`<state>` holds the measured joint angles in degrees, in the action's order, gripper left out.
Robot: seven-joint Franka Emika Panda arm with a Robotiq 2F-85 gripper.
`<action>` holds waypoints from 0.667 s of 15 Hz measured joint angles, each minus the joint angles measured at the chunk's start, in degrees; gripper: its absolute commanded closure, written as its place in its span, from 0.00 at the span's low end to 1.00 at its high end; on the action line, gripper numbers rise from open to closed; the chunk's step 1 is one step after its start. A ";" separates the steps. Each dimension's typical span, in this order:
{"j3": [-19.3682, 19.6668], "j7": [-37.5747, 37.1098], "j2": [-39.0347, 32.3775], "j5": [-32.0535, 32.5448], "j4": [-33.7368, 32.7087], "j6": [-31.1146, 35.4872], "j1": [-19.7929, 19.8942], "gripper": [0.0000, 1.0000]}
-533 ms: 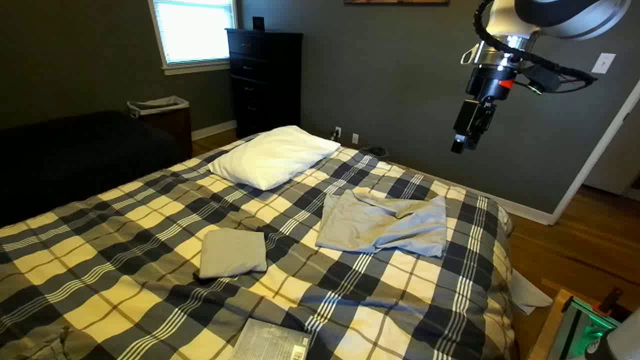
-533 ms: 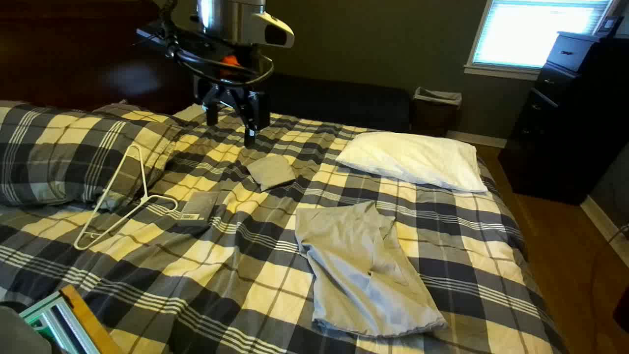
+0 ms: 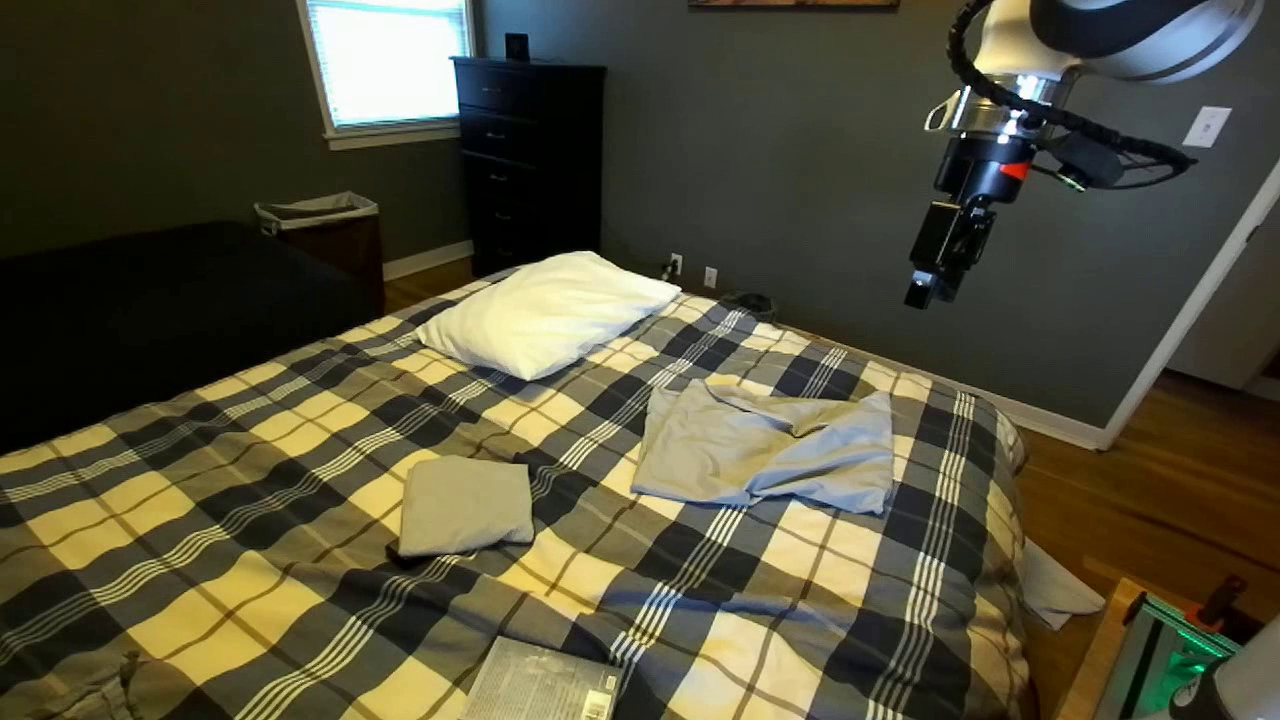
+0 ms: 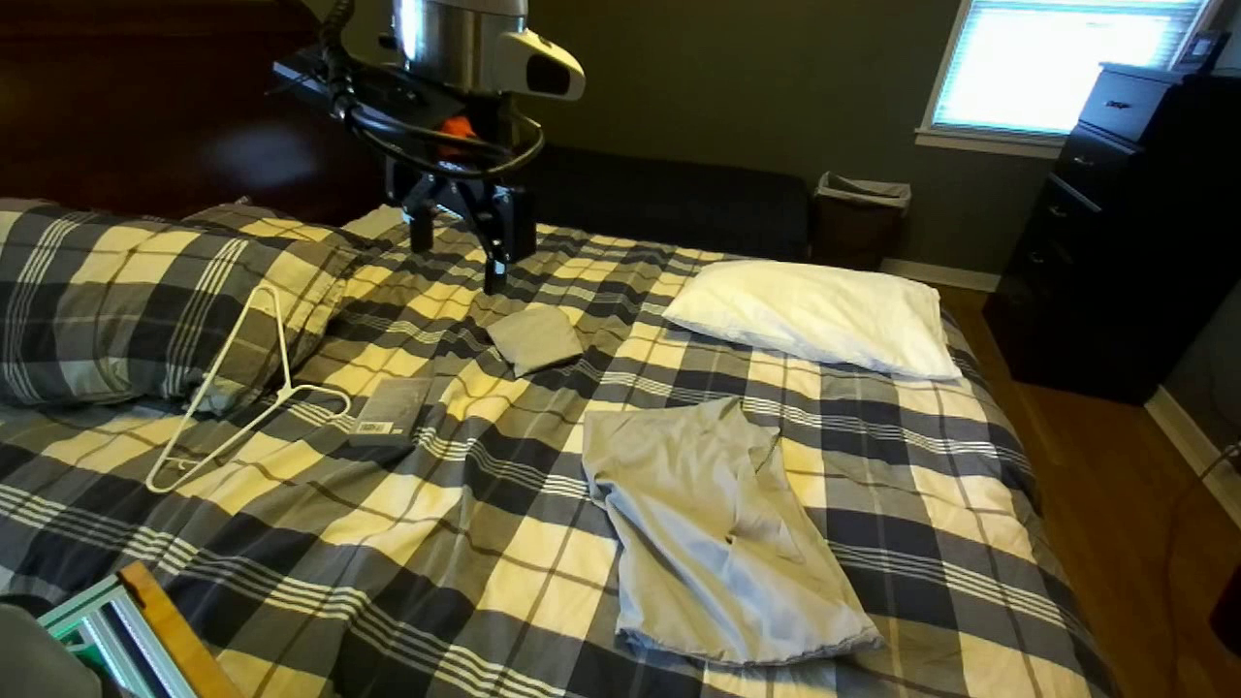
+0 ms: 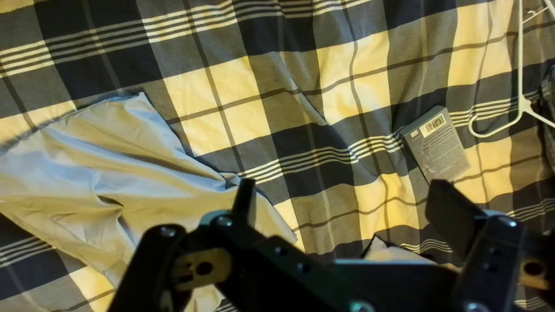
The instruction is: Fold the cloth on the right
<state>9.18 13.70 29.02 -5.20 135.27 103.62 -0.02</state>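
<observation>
On the plaid bed worktop [image 3: 760, 580] we see the creased cloth [image 3: 762, 452]; a chest of drawers [image 3: 535, 165] stands near the window [image 3: 392, 65]; the claw [image 5: 343, 195] gapes wide, empty.

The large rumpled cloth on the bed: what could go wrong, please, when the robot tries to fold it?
The cloth is creased, so its fold may come out crooked. It lies directly on the plaid bedspread, so the open gripper might pinch both together.

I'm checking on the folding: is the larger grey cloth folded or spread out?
Spread out: in both exterior views the cloth lies wide and rumpled on the plaid bedspread. Whether doubled underneath, cannot tell.
</observation>
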 measured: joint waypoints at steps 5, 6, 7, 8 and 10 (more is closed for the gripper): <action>3.48 0.50 -0.68 0.05 4.44 3.67 4.15 0.00; 4.54 0.61 -1.32 0.10 5.70 5.60 5.38 0.00; 5.73 0.96 -2.34 0.10 6.97 7.75 6.58 0.00; 6.85 1.25 -3.60 0.09 7.99 9.63 7.56 0.00; 9.25 1.99 -7.37 -0.18 9.06 11.76 9.07 0.00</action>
<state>18.44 15.69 21.65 -5.38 144.32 115.38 9.05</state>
